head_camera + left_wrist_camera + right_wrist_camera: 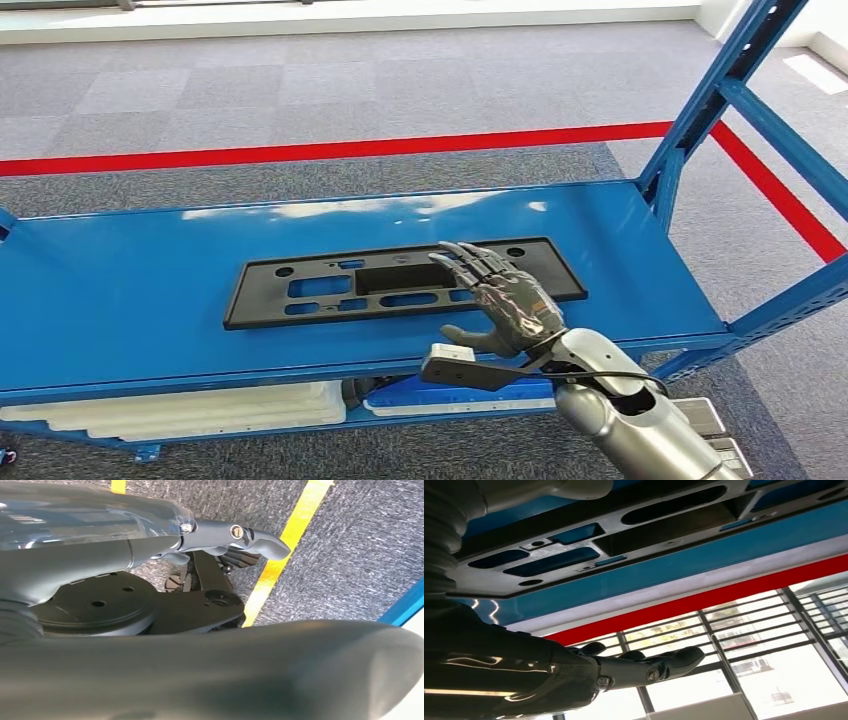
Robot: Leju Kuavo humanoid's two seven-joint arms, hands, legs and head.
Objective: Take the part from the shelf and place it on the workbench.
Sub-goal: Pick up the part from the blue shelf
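In the head view, the right hand (505,300) hangs over the near edge of the blue shelf (120,290), its fingers (470,262) stretched forward and slightly apart, holding nothing. The part (300,290), a flat black rectangular panel with several cut-out slots, lies flat on the shelf deck; the fingertips sit above its right half, and whether they touch it cannot be told from here. Most of the panel stretches away to the left of the fingers. Beyond the shelf a red line (300,152) runs across grey carpet. In the left wrist view, the left hand (235,537) hangs over grey carpet crossed by a yellow line (285,540); its thumb sticks out straight and the fingers behind it reach out nearly straight too. In the right wrist view, the right hand's fingers (674,661) reach out straight and empty, with the part (634,535) lying on the blue shelf (674,575) just across from them, a visible gap between fingers and panel.
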